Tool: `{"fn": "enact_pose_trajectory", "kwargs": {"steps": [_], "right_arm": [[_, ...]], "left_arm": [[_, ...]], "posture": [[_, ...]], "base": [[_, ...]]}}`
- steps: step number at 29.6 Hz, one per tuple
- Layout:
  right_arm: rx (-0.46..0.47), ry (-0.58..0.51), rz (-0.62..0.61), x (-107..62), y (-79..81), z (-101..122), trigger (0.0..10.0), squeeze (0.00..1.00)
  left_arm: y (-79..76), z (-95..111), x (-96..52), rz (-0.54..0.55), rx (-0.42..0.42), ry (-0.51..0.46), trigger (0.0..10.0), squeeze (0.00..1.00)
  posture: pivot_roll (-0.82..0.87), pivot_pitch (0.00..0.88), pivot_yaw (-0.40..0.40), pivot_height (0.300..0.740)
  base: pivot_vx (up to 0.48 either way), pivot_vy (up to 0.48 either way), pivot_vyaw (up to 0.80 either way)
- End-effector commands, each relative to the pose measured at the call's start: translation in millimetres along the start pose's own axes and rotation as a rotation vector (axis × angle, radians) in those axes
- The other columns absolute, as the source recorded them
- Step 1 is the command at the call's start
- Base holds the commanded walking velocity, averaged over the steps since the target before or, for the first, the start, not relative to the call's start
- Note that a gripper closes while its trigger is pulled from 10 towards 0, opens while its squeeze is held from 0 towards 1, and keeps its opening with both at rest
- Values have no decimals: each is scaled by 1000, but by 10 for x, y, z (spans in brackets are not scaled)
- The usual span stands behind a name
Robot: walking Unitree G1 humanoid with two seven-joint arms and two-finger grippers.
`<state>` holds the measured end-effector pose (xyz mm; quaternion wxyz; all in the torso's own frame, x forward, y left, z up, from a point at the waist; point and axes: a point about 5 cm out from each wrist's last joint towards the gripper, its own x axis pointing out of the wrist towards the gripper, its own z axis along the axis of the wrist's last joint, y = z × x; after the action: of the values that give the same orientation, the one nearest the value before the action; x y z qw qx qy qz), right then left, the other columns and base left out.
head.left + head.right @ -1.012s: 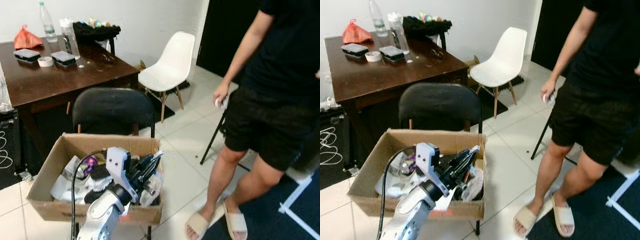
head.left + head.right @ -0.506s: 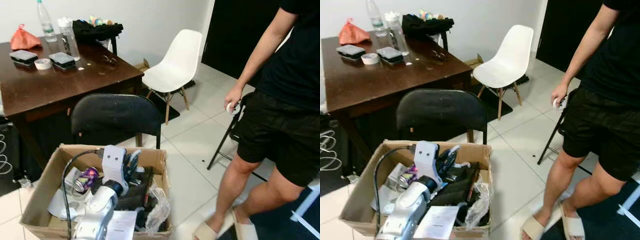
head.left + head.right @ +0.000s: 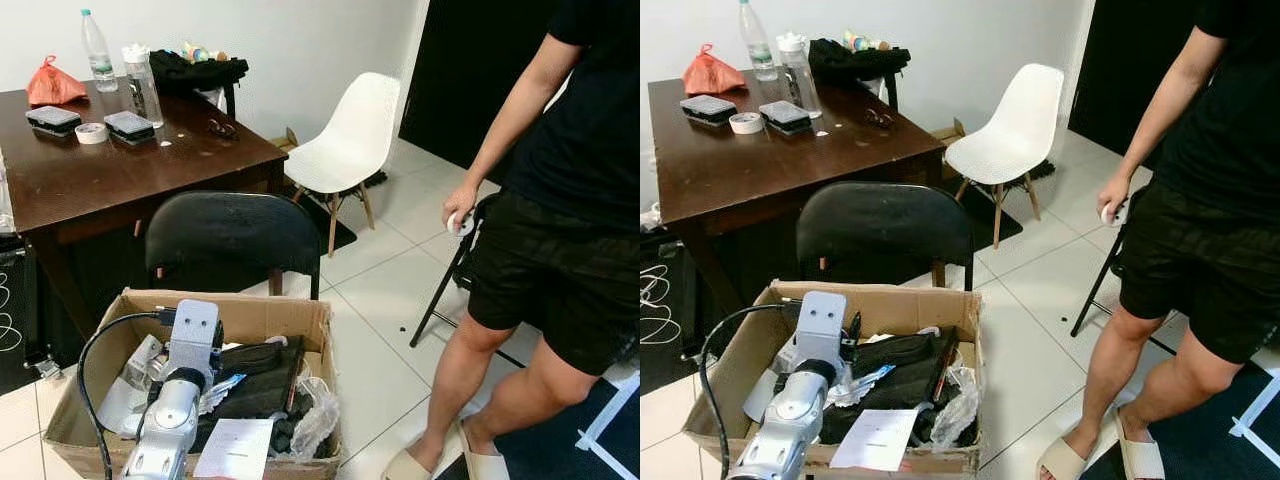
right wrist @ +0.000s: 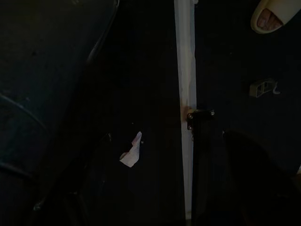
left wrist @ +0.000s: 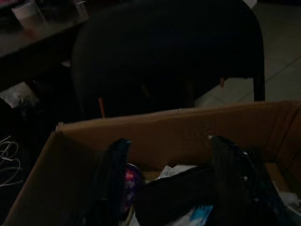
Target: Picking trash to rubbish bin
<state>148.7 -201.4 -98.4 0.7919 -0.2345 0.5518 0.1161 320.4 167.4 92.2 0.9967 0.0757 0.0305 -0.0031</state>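
In the left eye view, the cardboard box [image 3: 262, 318] serving as the rubbish bin sits at lower left on a black chair [image 3: 228, 235], holding paper, black plastic and a purple can [image 3: 157, 367]. The left gripper [image 3: 212, 352] hangs over the heap; a person [image 3: 560, 190] stands at right.

In the left wrist view, its fingers [image 5: 115, 176] are spread apart with nothing between them, over the box's middle.

The right wrist view is dark: a white paper scrap [image 4: 131, 151] lies on the floor at centre. Whether the right gripper's fingers are spread is impossible to tell. That scrap looks like the next pickup; I judge the left arm should lift straight clear without snagging the box wall.
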Motion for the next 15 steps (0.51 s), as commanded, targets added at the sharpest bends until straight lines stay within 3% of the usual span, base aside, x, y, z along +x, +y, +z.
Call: {"fn": "enact_pose_trajectory", "kwargs": {"steps": [1,2,6,10,15], "right_arm": [[17,16,34,1,90,-54,10000,0],[17,16,36,1,93,-54,10000,0],[17,17,36,1,93,-55,10000,0],[14,17,35,1,91,-55,10000,0],[11,16,35,1,90,-54,10000,0]], "left_arm": [[-67,-25,-10,-50,-51,-1,10000,0],[-174,24,-22,-153,-105,-43,10000,0],[-247,63,-60,-268,-205,-70,10000,0],[-166,56,-92,-307,-272,-74,10000,0],[-72,35,-96,-292,-280,-67,10000,0]], "posture": [[-53,158,1,740],[-55,159,1,740],[-53,156,2,740],[-52,153,1,740],[-49,151,-1,740]], "base": [[0,0,0],[0,0,0],[0,0,0],[0,0,0],[-130,0,0]]}}
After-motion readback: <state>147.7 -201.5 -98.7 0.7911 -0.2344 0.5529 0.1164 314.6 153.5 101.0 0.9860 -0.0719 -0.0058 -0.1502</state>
